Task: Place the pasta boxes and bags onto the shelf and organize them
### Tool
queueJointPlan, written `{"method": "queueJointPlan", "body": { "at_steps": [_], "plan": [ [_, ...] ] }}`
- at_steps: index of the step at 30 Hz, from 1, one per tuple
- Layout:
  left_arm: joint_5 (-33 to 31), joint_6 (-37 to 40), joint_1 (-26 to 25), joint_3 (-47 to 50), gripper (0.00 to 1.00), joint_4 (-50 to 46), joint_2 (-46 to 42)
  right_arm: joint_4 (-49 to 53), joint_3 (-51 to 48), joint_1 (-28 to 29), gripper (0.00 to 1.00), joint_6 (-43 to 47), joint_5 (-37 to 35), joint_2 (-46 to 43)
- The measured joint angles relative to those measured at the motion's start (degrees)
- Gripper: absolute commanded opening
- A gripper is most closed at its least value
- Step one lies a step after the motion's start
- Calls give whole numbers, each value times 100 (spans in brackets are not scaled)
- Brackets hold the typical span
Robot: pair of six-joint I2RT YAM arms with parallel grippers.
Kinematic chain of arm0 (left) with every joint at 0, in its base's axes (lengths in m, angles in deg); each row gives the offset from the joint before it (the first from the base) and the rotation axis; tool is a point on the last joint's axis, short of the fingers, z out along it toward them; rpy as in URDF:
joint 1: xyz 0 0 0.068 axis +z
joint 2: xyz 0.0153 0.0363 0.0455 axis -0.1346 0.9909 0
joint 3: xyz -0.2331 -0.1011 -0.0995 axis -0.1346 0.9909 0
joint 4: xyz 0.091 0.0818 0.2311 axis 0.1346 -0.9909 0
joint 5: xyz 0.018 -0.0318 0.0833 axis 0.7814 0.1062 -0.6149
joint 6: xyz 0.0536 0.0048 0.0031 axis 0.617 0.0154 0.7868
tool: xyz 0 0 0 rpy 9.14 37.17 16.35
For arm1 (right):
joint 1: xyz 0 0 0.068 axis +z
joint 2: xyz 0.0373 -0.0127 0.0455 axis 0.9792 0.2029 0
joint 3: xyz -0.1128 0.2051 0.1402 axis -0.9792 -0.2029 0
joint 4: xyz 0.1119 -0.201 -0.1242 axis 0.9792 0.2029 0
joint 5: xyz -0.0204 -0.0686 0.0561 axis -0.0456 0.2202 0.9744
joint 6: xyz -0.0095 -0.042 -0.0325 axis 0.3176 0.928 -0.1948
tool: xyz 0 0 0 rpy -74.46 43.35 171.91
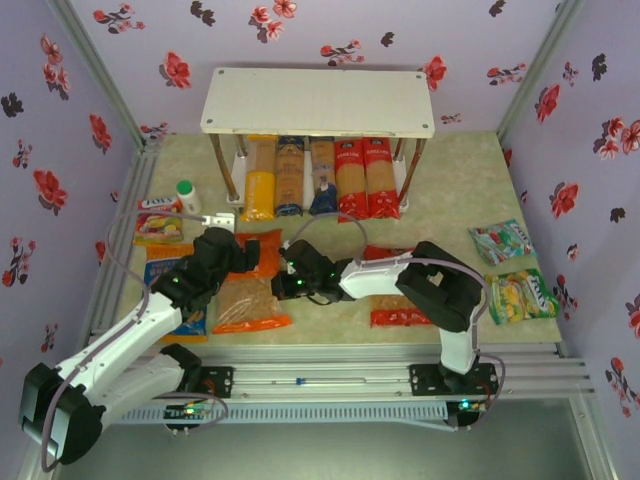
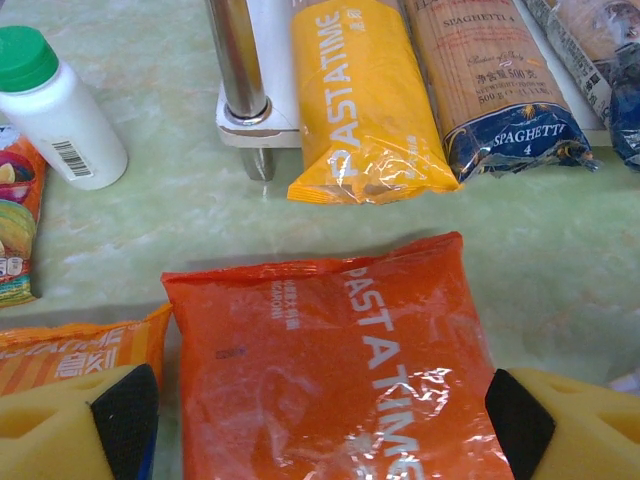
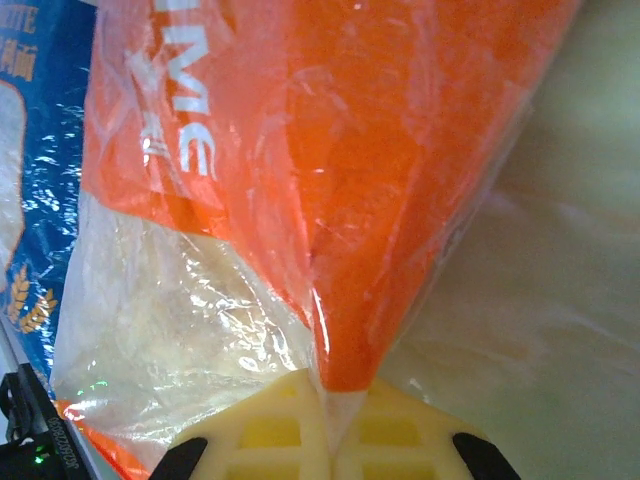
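Orange bag [image 3: 400, 150], edge between pads of right gripper [image 3: 330, 425]

A: What colours sit under the white shelf [image 1: 318, 100]?
B: One yellow pack [image 1: 259, 188], two dark blue packs [image 1: 290, 203], two red packs [image 1: 351, 185].
A: And nearer?
B: An orange bag [image 2: 330, 370] with white lettering and a clear window (pale pasta inside). The desk [image 2: 420, 215] is pale green marble, the walls [image 1: 330, 30] lilac with red and black flowers.

The orange bag [image 1: 252, 302] beneath left claw [image 1: 243, 254], right claw [image 1: 284, 281] at its edge
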Motion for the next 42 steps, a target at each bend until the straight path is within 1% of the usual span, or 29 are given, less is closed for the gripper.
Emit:
{"method": "queueJointPlan", "body": {
  "at_steps": [6,15,19,23,24,25,26,27,29,30,32,37,40,42],
  "plan": [
    [87,-72,2,33,88,7,111,269,-737,-361,0,2,-136,-717],
    [177,-140,2,85,87,7,339,951,-1668,-629,0,15,-734,-1923],
    [197,-149,11,85,87,50,345,1379,-1808,-723,0,94,-1003,-2275],
    [221,-149,11,85,87,46,345,1709,-1810,-804,0,175,-1193,-2437],
    [234,-149,11,85,87,46,345,1777,-1821,-815,13,195,-1228,-2474],
    [238,-149,11,85,87,46,345,1845,-1836,-833,33,203,-1248,-2518],
    [238,-149,11,85,87,46,345,1917,-1851,-837,41,234,-1296,-2566],
    [238,-149,11,85,87,46,345,1993,-1862,-844,45,267,-1340,-2610],
    [238,-153,11,85,86,46,330,2186,-1878,-844,60,330,-1432,-2754],
    [238,-162,11,85,86,44,306,2264,-1878,-844,64,369,-1495,-2848],
    [238,-175,11,85,85,44,221,2457,-1871,-844,66,485,-1639,-3126],
    [236,-234,11,96,84,20,-247,2938,-1665,-822,66,752,-1978,-4044],
    [236,-260,11,96,84,-68,-658,2951,-1403,-629,65,892,-2063,-4382],
    [240,-275,11,96,84,-103,-929,2852,-1211,-378,68,946,-2037,-4356]
  ]
}}
